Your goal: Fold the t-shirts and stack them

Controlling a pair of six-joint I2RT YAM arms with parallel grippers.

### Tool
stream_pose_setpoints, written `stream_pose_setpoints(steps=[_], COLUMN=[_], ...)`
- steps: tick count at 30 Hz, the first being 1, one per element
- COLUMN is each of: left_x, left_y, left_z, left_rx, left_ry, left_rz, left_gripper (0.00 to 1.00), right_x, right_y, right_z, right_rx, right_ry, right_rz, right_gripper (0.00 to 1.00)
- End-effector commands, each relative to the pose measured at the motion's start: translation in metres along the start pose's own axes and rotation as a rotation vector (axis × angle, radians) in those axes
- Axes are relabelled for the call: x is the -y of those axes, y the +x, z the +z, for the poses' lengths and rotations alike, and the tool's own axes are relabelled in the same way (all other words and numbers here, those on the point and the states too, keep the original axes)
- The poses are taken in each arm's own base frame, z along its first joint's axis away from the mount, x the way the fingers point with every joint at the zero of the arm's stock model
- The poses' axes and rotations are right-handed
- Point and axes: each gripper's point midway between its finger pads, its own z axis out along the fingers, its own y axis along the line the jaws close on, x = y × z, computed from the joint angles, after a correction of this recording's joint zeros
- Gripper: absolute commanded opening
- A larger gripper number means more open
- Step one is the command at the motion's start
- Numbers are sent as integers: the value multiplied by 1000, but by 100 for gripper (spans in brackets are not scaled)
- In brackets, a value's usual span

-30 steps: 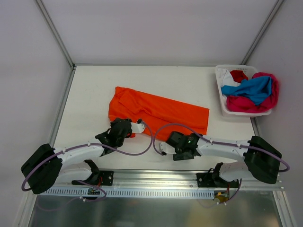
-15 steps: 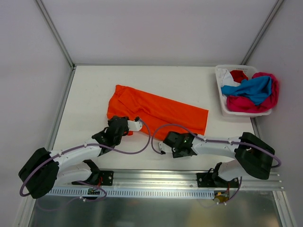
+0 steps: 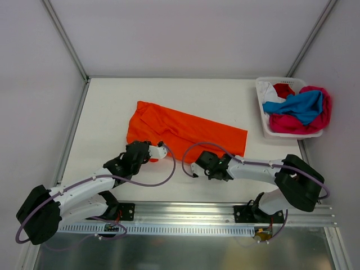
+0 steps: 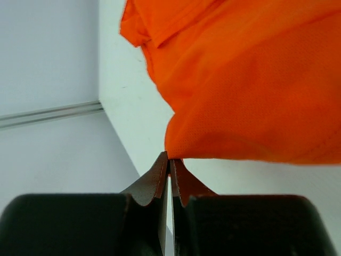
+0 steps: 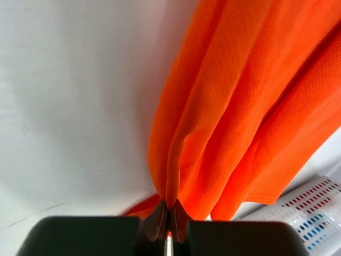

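- Top view: the orange t-shirt (image 3: 188, 128) lies roughly flat and slanted across the middle of the desk (image 3: 107, 107). The other t-shirts (image 3: 298, 109), blue, magenta, red and white, sit heaped in the white plastic basket (image 3: 260, 100) at the upper right.
- Top view: the left claw (image 3: 159, 152) sits at the shirt's lower left corner. The right claw (image 3: 193, 169) is at the lower edge, near the middle of the frame. A second ago the right claw stood wide just short of the cloth; it has now moved in and snapped closed.
- Left wrist view: the left claw (image 4: 169, 166) is pinched tight on a corner of orange cloth (image 4: 256, 90), as it was before. The fabric rises from its tips over the desk (image 4: 133, 122).
- Right wrist view: the right claw (image 5: 169, 214) is clamped on a gathered pleat of the orange t-shirt (image 5: 229, 133), which fans toward the upper right. A bit of the basket (image 5: 314, 208) shows at the lower right.
- Judgement: both claws now grip the same edge, so the shirt looks ready to be lifted or dragged for its first fold. Nothing is stacked yet.
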Motion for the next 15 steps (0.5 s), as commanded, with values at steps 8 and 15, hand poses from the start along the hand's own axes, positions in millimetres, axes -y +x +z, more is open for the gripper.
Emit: stream_pose_setpoints(steps=[8, 15], left_x=[95, 131], left_y=[16, 14], left_z=[-56, -89], left_rx=[-78, -142], left_ry=[647, 929], left_rz=[-70, -123], left_gripper=[0, 0], right_x=[-24, -54], right_y=[-8, -12], right_z=[-66, -87], right_rx=[191, 226], right_ry=[-298, -500], right_rz=[110, 97], right_gripper=[0, 0])
